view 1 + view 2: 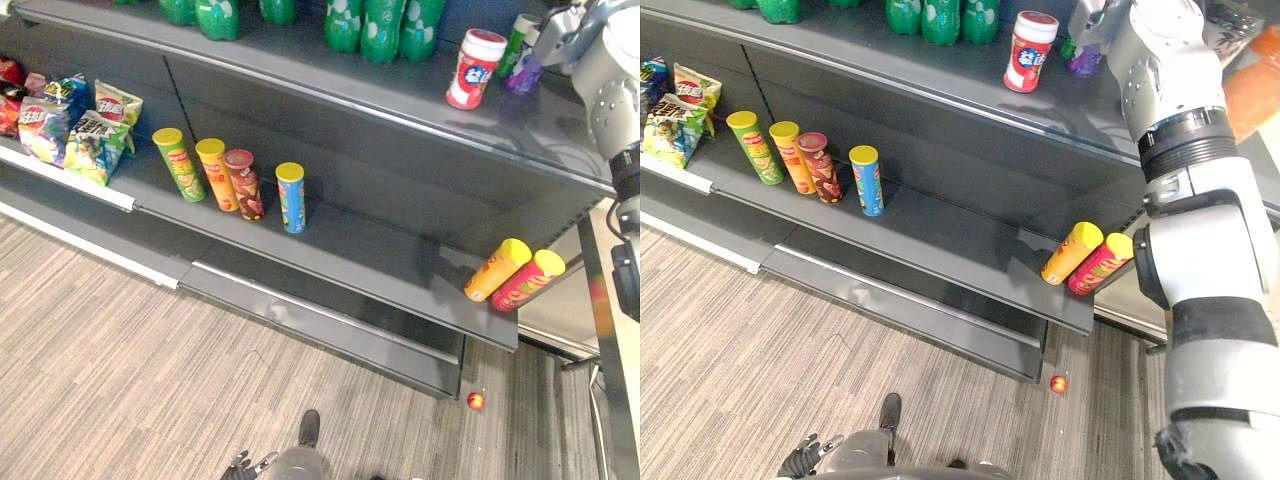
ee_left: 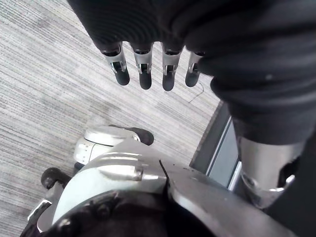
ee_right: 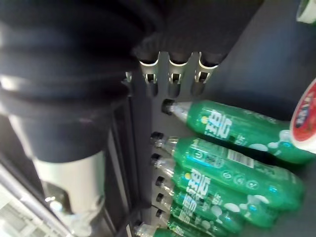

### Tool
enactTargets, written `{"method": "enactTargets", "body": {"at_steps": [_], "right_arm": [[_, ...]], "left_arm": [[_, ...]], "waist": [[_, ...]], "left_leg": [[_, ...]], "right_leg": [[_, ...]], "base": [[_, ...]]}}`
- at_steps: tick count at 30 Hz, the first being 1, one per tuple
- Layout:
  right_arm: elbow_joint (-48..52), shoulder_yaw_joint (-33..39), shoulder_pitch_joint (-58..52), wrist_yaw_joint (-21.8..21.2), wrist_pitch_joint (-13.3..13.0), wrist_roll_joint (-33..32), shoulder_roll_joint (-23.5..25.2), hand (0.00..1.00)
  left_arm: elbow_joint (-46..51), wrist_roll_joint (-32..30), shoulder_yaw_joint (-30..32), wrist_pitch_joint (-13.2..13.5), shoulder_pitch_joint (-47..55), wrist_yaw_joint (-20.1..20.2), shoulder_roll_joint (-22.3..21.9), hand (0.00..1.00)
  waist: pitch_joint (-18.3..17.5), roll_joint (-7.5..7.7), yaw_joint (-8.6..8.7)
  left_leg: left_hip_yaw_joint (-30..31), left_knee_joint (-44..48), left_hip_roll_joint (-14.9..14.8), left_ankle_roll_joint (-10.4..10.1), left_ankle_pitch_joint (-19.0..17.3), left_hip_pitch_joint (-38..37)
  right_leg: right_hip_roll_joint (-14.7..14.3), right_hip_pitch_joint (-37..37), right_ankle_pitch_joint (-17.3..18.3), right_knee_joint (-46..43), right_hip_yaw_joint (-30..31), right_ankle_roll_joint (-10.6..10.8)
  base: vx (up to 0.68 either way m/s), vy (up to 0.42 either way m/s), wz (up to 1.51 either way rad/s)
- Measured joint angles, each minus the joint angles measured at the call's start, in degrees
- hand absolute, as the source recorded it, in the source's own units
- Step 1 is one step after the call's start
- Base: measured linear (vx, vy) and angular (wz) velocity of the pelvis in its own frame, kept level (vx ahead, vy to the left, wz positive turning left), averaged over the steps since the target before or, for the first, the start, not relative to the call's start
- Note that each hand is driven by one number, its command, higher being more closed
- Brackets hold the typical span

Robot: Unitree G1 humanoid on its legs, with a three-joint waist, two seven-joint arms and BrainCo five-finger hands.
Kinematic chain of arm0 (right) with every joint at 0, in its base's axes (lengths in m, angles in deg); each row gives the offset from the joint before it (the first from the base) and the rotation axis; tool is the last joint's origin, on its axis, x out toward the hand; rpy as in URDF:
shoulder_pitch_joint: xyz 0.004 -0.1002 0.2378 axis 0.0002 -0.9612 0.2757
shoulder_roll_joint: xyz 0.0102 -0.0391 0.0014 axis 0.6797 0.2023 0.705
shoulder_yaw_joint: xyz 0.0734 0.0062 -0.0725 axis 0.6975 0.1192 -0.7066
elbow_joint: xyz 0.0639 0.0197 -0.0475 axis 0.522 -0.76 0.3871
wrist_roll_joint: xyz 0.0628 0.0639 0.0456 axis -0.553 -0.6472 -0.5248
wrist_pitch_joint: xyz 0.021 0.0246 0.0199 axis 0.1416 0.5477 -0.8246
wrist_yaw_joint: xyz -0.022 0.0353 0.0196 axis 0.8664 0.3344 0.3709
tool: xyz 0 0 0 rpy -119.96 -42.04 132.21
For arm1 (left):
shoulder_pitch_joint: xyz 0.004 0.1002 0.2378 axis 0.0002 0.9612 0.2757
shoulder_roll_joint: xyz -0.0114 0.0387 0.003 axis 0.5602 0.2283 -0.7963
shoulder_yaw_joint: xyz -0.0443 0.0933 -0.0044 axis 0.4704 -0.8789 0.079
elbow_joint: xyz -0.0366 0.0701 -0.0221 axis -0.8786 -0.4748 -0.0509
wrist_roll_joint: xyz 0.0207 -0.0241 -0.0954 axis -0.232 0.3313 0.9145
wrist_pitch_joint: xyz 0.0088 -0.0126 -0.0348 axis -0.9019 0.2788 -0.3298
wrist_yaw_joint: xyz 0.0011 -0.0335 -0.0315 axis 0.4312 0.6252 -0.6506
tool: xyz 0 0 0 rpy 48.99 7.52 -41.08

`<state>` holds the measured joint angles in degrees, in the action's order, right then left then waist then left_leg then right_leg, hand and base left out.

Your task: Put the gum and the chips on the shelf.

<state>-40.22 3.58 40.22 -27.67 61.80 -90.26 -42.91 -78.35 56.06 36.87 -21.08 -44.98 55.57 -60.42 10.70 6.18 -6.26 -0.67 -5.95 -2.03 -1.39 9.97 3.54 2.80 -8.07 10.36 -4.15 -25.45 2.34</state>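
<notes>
- Right hand (image 1: 1092, 20) is up at the upper shelf (image 1: 280, 52), fingers (image 3: 176, 74) straight, side by side, holding nothing.
- Gum jar (image 1: 475, 68) stands just beside it, not touching.
- Two chips cans (image 1: 497, 270) stand well below it.
- Left hand (image 2: 144, 74) hangs low, fingers relaxed.

Dark grey metal shelving (image 1: 380, 250) in stepped tiers stands on a floor (image 1: 120, 380) of grey-brown striped carpet, evenly lit.

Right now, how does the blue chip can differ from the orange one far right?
The blue chip can stands upright; the orange can stands upright too. The blue chip can stands clear of others; the orange can stands beside a red can. Both have yellow lids, on the lower shelf.
</notes>
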Motion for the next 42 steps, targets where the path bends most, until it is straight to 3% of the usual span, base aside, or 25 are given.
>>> {"method": "enactTargets", "body": {"at_steps": [8, 14, 20, 29, 39, 42], "right_arm": [[14.2, -3.1, 0.7, -0.1, -3.8, -2.3, -10.2, 0.0], [25.3, -2.0, -2.5, -0.1, -9.3, -5.9, -21.8, 0.0], [34.7, 2.5, -16.2, -0.3, -10.0, -5.8, -29.2, 0.0], [40.6, 14.5, -30.4, -2.1, -10.1, -5.5, -32.4, 0.0], [40.0, 32.1, -41.8, -1.2, -12.1, -5.5, -34.7, 0.0], [40.1, 40.6, -47.2, 0.4, -12.4, -5.5, -34.7, 0.0]], "left_arm": [[-0.3, -0.1, 2.1, -0.1, 1.0, -0.3, 0.0, 0.0], [-2.3, -0.9, 2.0, -0.1, 2.0, -0.4, -0.1, 0.0], [-2.8, -1.0, 2.0, 0.0, 2.8, -0.4, -0.8, 0.0], [-4.5, -1.3, 2.0, 0.0, 2.9, -0.2, -0.8, 0.0], [-4.2, -2.6, 2.3, 0.1, 5.2, -0.3, -1.1, 0.0], [-3.9, -2.6, 4.0, 0.1, 6.3, -0.4, -1.7, 0.0]], "waist": [[-2.3, 1.82, 2.71], [-5.1, 1.12, 5.25], [-7.3, -0.1, 6.91], [-8.1, -0.14, 8.85], [-9.6, -0.37, 12.8], [-9.7, -0.34, 14.03]], "left_leg": [[-1.6, 0.0, -0.4, -0.3, -0.2, 0.0], [-3.9, 0.0, -1.2, -0.6, -0.6, -0.9], [-6.3, 0.0, -2.1, -1.1, -1.1, -1.8], [-9.3, -0.1, -2.4, -1.0, -1.4, -2.2], [-12.2, -0.1, -2.5, -1.2, -2.6, -3.2], [-14.6, -0.1, -2.5, -1.5, -3.9, -4.7]], "right_leg": [[-0.1, 0.7, -0.1, 0.1, 1.4, 0.0], [-0.4, 1.1, -0.5, 0.1, 4.2, -0.3], [-0.8, 1.4, -0.5, 0.2, 6.8, 0.0], [-0.9, 2.0, -1.9, 1.3, 9.9, -0.1], [-0.8, 2.8, -2.4, 0.5, 13.2, -0.3], [-0.6, 2.9, -2.4, -0.3, 15.6, -0.2]], "base": [[0.01, -0.024, -0.11], [-0.02, -0.018, -0.22], [-0.02, -0.018, -0.23], [0.04, -0.005, -0.18], [0.03, 0.004, -0.17], [0.03, 0.044, -0.39]]}}
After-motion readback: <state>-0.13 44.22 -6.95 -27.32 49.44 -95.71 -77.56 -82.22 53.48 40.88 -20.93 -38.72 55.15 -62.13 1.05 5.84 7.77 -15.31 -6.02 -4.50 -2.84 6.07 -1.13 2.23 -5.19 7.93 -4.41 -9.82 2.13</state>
